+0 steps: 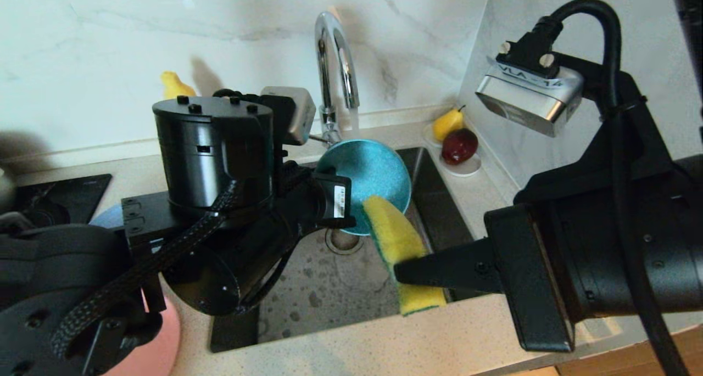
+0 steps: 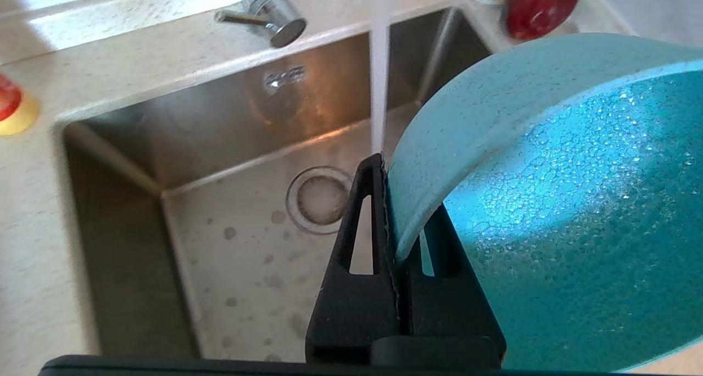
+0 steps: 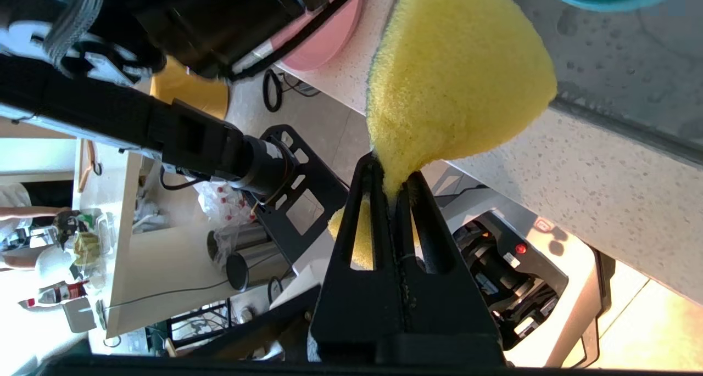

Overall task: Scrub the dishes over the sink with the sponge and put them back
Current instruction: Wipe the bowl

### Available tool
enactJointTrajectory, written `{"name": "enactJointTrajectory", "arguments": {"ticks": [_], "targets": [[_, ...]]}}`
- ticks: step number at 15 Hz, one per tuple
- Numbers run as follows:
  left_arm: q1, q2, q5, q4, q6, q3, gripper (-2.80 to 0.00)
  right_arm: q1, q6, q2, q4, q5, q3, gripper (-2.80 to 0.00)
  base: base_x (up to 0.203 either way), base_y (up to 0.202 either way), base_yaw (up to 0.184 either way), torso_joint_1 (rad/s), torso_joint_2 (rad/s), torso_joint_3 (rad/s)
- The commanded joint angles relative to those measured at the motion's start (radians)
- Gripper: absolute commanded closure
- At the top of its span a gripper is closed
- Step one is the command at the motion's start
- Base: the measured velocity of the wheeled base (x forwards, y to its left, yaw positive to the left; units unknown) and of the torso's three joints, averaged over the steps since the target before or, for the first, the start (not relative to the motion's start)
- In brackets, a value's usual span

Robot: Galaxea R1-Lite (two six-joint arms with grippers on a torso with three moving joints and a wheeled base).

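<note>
Left gripper [image 2: 391, 211] pinches the teal bowl [image 1: 367, 178] over the sink [image 1: 329, 288]; right gripper [image 3: 391, 192] clamps the sponge [image 1: 398, 244], not touching the bowl

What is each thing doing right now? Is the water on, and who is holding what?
teal bowl: tilted on edge over the sink, wet, rim pinched by the left gripper
sponge: squeezed in the shut right gripper, its tip clear of the bowl
faucet: on, water streaming down
sink: wet, drain uncovered
pink plate: on the counter, mostly hidden by the left arm
</note>
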Motion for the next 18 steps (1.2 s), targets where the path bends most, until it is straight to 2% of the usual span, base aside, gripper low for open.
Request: {"name": "enactJointTrajectory", "arguments": {"ticks": [1,5,9,18], "targets": [[-0.006,0.016,0.009,-0.003,0.0,-0.007,0.0,-0.002,0.003,0.033,0.002,0.002,-0.011,0.0,0.0,0.0,0.0,0.0,0.0,0.0],[-0.007,-0.001,0.016,-0.025,0.0,0.0,0.0,-0.065,0.002,0.071,-0.001,0.009,-0.018,0.0,0.0,0.0,0.0,0.0,0.0,0.0],[-0.007,-0.021,0.015,-0.027,0.002,0.027,0.0,-0.124,0.001,0.097,-0.004,0.051,-0.045,0.0,0.0,0.0,0.0,0.0,0.0,0.0],[-0.075,-0.021,0.014,-0.067,0.006,0.094,0.0,-0.161,0.001,0.137,-0.006,0.078,-0.109,0.0,0.0,0.0,0.0,0.0,0.0,0.0]]}}
